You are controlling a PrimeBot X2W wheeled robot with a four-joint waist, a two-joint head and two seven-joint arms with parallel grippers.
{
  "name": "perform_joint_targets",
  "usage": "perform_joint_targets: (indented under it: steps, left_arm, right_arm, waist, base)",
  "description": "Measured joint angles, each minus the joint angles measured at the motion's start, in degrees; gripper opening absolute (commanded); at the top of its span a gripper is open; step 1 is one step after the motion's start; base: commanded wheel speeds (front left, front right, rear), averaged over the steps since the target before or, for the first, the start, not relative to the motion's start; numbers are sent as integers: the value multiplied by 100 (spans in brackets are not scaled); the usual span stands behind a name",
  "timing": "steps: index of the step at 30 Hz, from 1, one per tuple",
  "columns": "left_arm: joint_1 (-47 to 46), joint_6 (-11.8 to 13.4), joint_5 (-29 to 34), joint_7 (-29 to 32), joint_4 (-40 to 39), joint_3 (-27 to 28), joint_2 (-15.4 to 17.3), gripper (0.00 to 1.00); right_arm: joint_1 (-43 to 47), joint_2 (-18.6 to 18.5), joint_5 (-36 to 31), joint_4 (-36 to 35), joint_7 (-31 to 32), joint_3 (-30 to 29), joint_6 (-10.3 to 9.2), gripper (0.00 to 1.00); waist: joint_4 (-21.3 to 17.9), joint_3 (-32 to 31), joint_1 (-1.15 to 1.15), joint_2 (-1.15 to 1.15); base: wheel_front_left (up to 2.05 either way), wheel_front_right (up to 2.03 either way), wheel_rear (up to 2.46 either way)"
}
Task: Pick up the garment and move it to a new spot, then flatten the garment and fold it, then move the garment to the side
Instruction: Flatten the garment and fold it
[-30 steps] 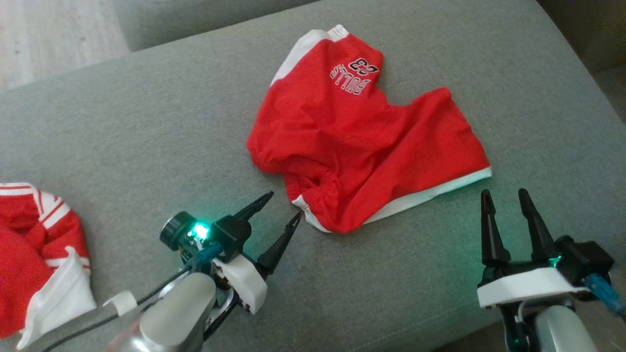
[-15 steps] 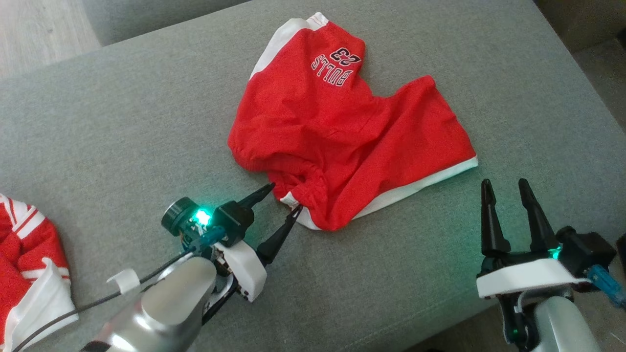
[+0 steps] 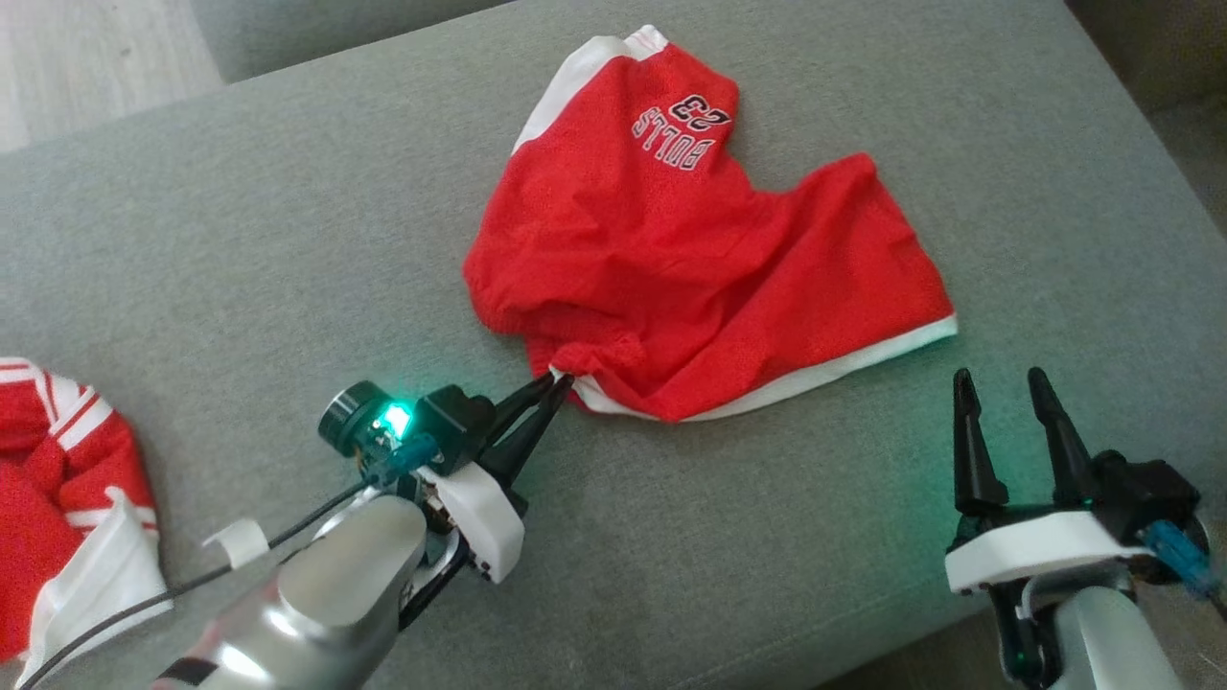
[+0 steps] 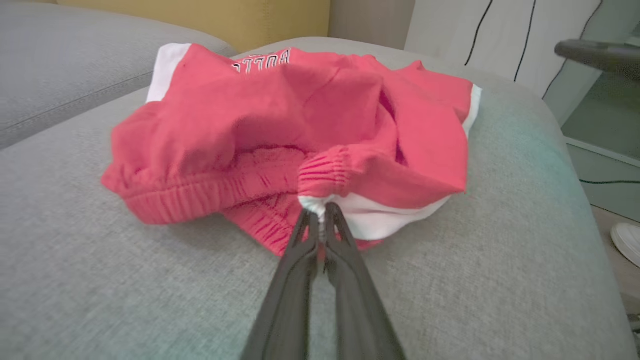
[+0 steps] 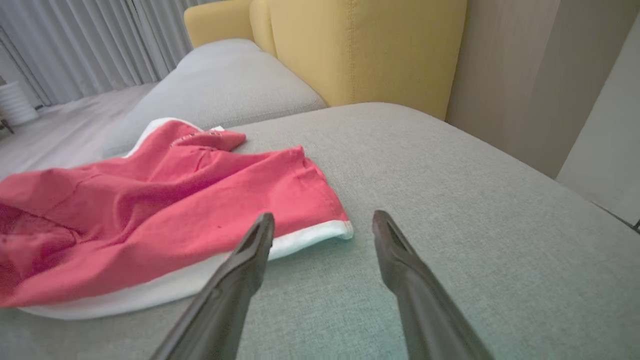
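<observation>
Though well apart, two red garments (image 3: 709, 259) (image 3: 48, 498)

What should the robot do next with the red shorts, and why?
Probably lift the left gripper a little: it is shut on the waistband corner of the red Bulls shorts, which lie crumpled on the grey sofa. The right gripper is open, apart from the hem.

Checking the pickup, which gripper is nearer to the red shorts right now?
Left. The left gripper is shut on the red shorts at their near waistband corner; the right gripper hangs open just off their white hem, not touching.
</observation>
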Motion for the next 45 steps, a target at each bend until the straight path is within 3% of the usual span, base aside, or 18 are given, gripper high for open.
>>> perform_joint_targets:
  steps: [7, 16, 20, 28, 45]
  left_arm:
    - [17, 67, 29, -8, -249, 157, -5, 0]
    - [158, 159, 120, -8, -526, 308, -8, 0]
    - [208, 160, 221, -8, -609, 378, -4, 0]
    - [207, 160, 229, -8, -628, 415, 5, 0]
    - [206, 151, 265, -9, -621, 408, -2, 0]
  right_arm:
    - [-485, 2, -677, 856, 21, -511, 0, 100]
    - [-1105, 1, -937, 1782, 86, -894, 0, 100]
    - [-1511, -1, -552, 2465, 199, -1107, 0, 100]
    - [-1972, -1, -480, 3229, 142, -1071, 0, 100]
    - [-2375, -29, -939, 3868, -41, -1248, 0, 100]
  waist:
    - [223, 36, 0, 0]
    - [372, 31, 0, 0]
    - [438, 59, 0, 0]
    - [541, 144, 0, 0]
    - [636, 146, 0, 0]
  base:
    - [0, 0, 0]
    - [0, 0, 0]
    - [0, 0, 0]
    - [0, 0, 0]
    - [0, 0, 0]
